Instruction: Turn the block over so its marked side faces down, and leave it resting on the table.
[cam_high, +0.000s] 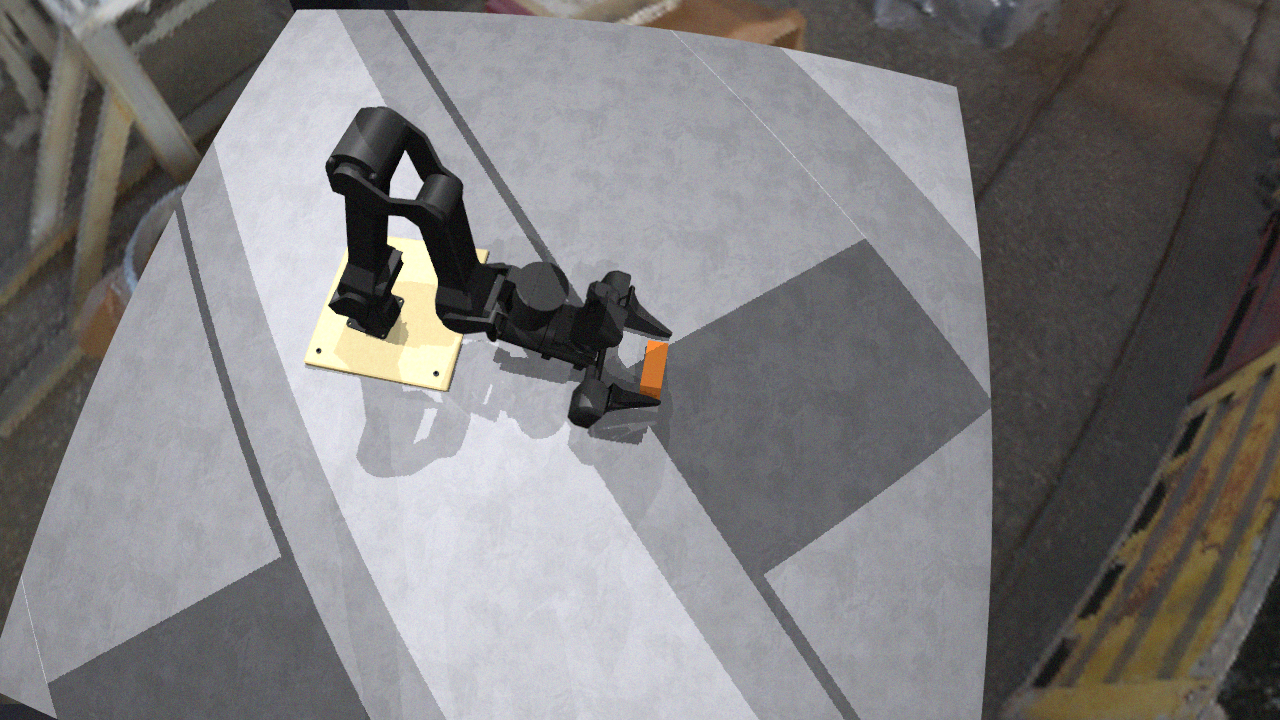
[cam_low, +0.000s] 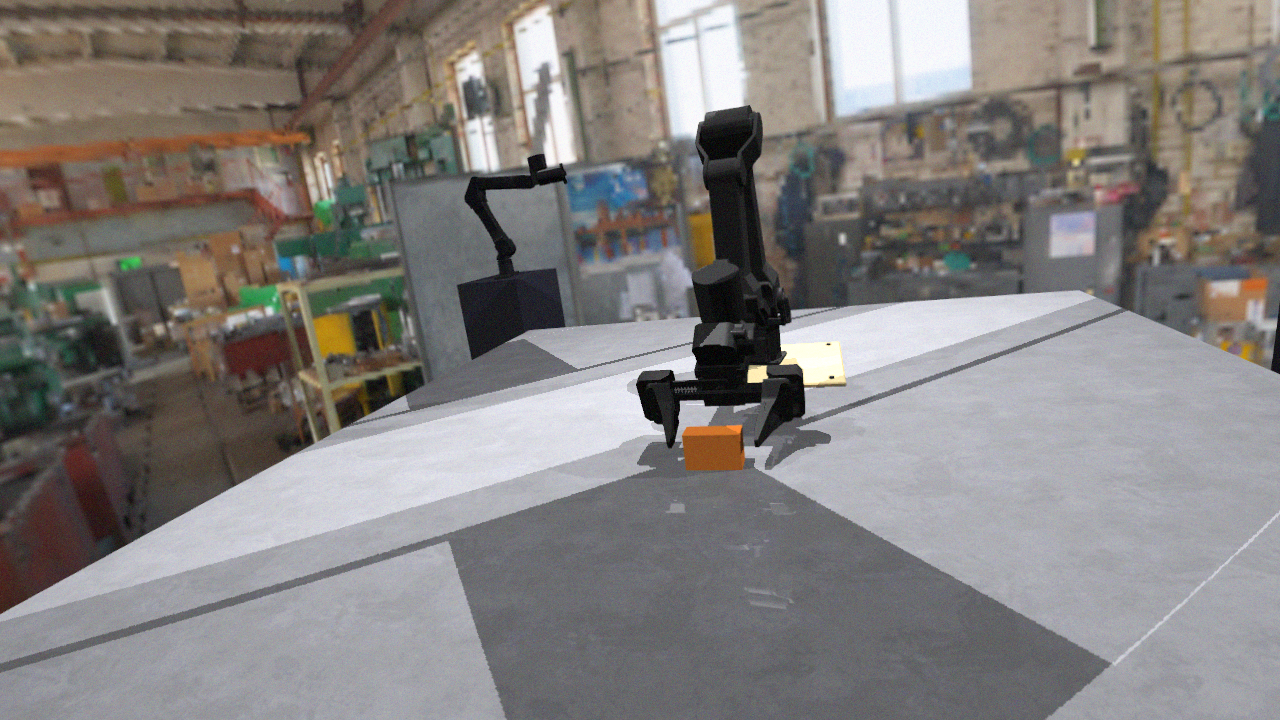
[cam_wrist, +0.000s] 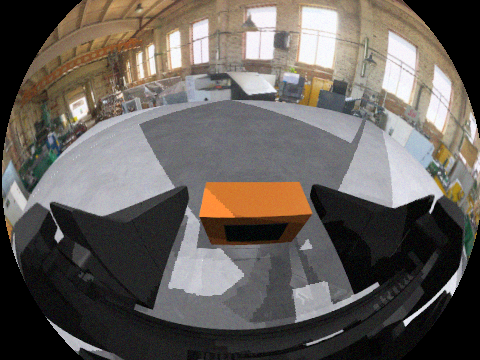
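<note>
Our tool (cam_low: 720, 428) stands released, straddling the orange block (cam_low: 713, 447) on the tabletop (cam_low: 895, 501); its dark mark faces sideways toward us, so we must regrasp and tip it further.

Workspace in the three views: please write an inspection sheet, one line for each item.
Surface: grey table with light and dark bands; pale base plate under the arm.
Job's things: orange block rests on the table, its dark marked side facing the wrist camera, not down.
Clutter: nothing seen on the table.
Hand: hand open, fingers on both sides of the block, apart from it.
Cables: nothing seen.
Surroundings: workshop hall with windows; a second dark arm behind the table.
</note>
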